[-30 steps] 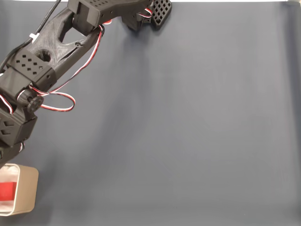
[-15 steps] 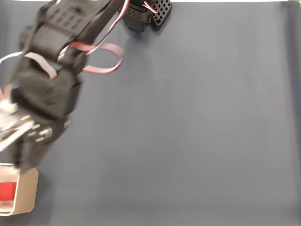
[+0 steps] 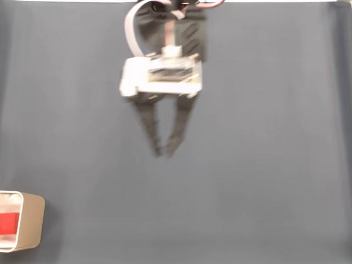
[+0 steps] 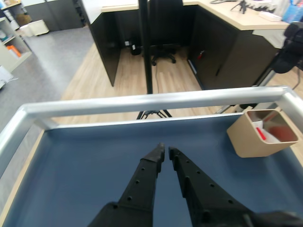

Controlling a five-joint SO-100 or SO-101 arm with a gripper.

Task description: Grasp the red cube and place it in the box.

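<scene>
Fixed view: box (image 3: 33, 223) sits at the bottom-left corner of the dark blue-grey mat (image 3: 264, 165), cut off by the left edge of the pic. Tan outer wall w/ rounded corner, white inside. Red cube (image 3: 7, 223) lies inside it, partly out of frame. Arm comes in from top centre, a bit blurred; white block on the wrist, black fingers pointing down the pic. Gripper (image 3: 163, 153) is well apart from the box, over bare mat, fingertips nearly together w/ nothing between them.

Wrist view: gripper (image 4: 165, 152) reaches up from the bottom edge, tips almost touching, a thin gap only, nothing pinched. Box (image 4: 262, 132) at right, near the far metal rail (image 4: 142, 103) of the table, standing on the mat (image 4: 71, 170). Red cube (image 4: 282, 133) shows inside, low against the white walls, plus a white slip w/ a red mark beside it; can't tell what that is. Beyond the rail: wood floor, dark desks, a black pole (image 4: 145, 47).
</scene>
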